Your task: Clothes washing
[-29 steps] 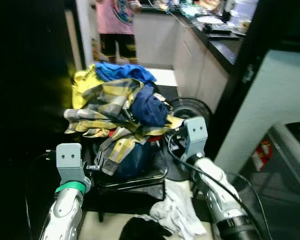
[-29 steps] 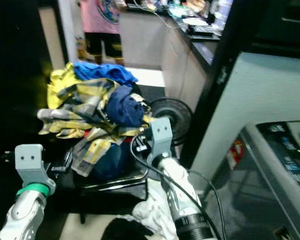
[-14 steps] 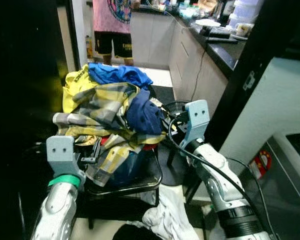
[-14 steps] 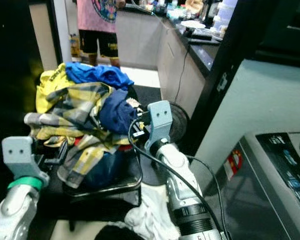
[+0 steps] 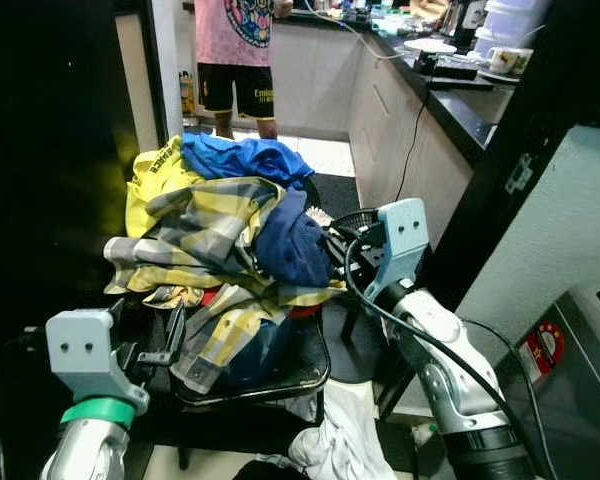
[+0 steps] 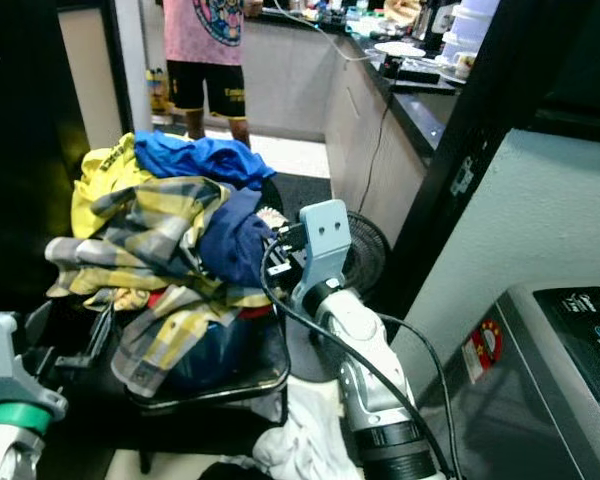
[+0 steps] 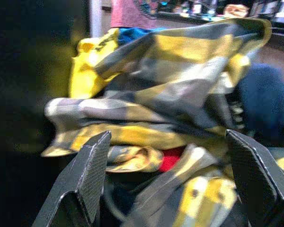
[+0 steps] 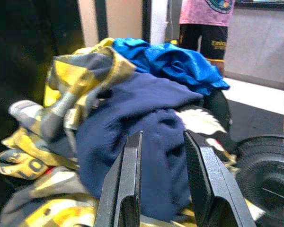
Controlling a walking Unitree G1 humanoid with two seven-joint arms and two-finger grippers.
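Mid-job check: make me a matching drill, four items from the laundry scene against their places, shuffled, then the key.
Things:
1. bright blue garment
2. navy garment
3. white cloth
4. plaid shirt

Places:
A. on the floor below the black chair
B. draped across the pile's front, hanging down
C. top rear of the pile
D. just ahead of the right gripper

Pairs: 1-C, 2-D, 3-A, 4-B

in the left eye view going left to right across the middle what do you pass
left gripper → yellow plaid shirt → navy garment → right gripper → floor fan → washing machine
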